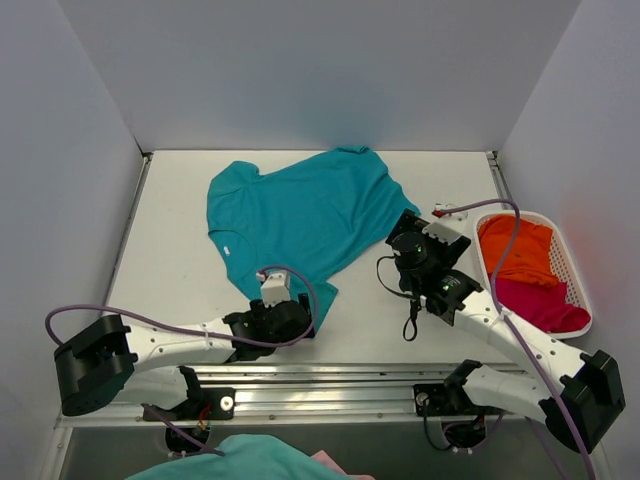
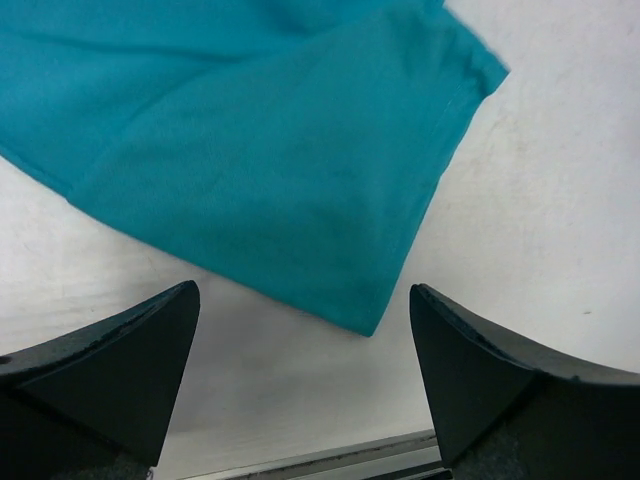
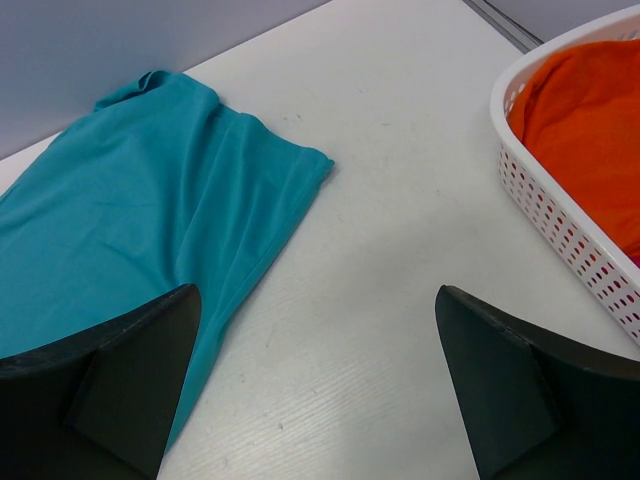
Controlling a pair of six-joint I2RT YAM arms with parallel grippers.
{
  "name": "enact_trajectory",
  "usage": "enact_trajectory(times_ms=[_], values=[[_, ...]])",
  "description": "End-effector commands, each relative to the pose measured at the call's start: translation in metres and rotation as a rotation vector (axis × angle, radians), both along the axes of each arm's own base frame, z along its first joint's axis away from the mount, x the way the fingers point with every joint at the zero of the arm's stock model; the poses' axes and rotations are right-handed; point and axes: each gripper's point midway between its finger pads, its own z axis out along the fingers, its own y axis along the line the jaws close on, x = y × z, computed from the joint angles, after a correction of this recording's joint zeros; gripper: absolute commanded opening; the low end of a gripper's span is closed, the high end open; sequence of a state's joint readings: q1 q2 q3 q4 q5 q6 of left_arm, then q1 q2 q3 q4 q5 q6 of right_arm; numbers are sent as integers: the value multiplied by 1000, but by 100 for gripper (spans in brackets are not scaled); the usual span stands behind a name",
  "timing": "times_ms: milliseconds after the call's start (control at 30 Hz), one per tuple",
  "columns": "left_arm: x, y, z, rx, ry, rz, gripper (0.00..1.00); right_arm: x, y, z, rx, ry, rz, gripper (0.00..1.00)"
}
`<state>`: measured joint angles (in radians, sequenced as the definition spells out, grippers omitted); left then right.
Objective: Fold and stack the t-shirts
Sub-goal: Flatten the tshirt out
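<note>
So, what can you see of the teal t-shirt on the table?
The teal t-shirt is plain soft cloth with short sleeves. It lies spread out and mostly flat on the white table, slightly wrinkled, with its neck towards the left in the top view. Its near sleeve corner lies just ahead of the open left gripper, not gripped. Nothing lies on it.

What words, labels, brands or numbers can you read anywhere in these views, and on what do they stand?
No text can be read in any view.
Teal t-shirt: a small pale tag sits at the neck, too small to tell whether it carries print.
White basket: plain lattice wall, no marking visible.
</note>
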<state>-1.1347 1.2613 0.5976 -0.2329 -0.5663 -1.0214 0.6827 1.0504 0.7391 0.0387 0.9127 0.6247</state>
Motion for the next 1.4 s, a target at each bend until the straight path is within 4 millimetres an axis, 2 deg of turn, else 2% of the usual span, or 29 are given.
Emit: enact_trajectory(times_ms=[0, 133, 200, 333, 367, 400, 467, 500, 567, 600, 633, 667, 733, 767, 833, 867, 967, 1000, 1067, 1100, 1167, 1267, 1300, 1333, 1367], values=[[-17, -18, -15, -175, 80, 64, 94, -2, -5, 21, 26, -54, -39, 100], [-20, -24, -22, -237, 101, 127, 91, -5, -6, 23, 42, -64, -32, 100], [-19, -32, -19, -260, 99, 136, 91, -8, -9, 26, 51, -74, -31, 100], [-18, -46, -40, -225, 134, 136, 90, -11, -12, 31, 65, -91, -32, 100], [-15, -59, -37, -271, 127, 127, 90, -11, -12, 31, 65, -91, -32, 100], [-17, -62, -48, -255, 150, 123, 89, -12, -12, 32, 66, -92, -32, 100], [-16, -74, -51, -278, 157, 107, 86, -12, -13, 32, 66, -91, -37, 100], [-17, -75, -62, -244, 167, 90, 85, -12, -14, 33, 67, -94, -38, 100], [-16, -88, -62, -241, 176, 67, 72, -12, -14, 33, 67, -94, -40, 100], [-17, -89, -70, -218, 184, 58, 66, -12, -13, 32, 66, -93, -38, 100], [-18, -92, -72, -219, 191, 50, 60, -12, -14, 32, 65, -92, -39, 100], [-16, -94, -73, -224, 188, 48, 49, -12, -13, 31, 63, -89, -40, 100], [-15, -93, -79, -208, 188, 48, 39, -11, -12, 30, 60, -86, -40, 100], [-11, -94, -79, -208, 186, 53, 31, -11, -13, 30, 58, -86, -42, 100], [-7, -92, -83, -193, 181, 52, 26, -10, -12, 28, 54, -80, -41, 100], [-3, -90, -85, -194, 181, 63, 18, -10, -12, 28, 55, -80, -41, 100], [6, -85, -92, -198, 183, 75, 10, -10, -12, 28, 50, -78, -44, 100], [12, -78, -100, -187, 193, 87, 3, -10, -12, 28, 51, -79, -44, 100], [19, -74, -104, -198, 198, 97, 2, -9, -12, 27, 49, -77, -45, 100], [23, -65, -109, -187, 202, 113, 2, -9, -11, 26, 47, -75, -42, 100], [28, -55, -108, -186, 186, 140, 2, -9, -11, 25, 45, -73, -43, 100], [33, -19, -92, -129, 124, 230, 2, -7, -10, 23, 39, -66, -40, 100], [37, -14, -69, -152, 84, 252, 2, -7, -9, 23, 41, -66, -40, 100], [34, 11, -66, -65, 48, 298, 2, -6, -9, 22, 38, -63, -39, 100], [32, 23, -58, -44, 31, 325, 2, -5, -7, 20, 36, -59, -34, 100]])
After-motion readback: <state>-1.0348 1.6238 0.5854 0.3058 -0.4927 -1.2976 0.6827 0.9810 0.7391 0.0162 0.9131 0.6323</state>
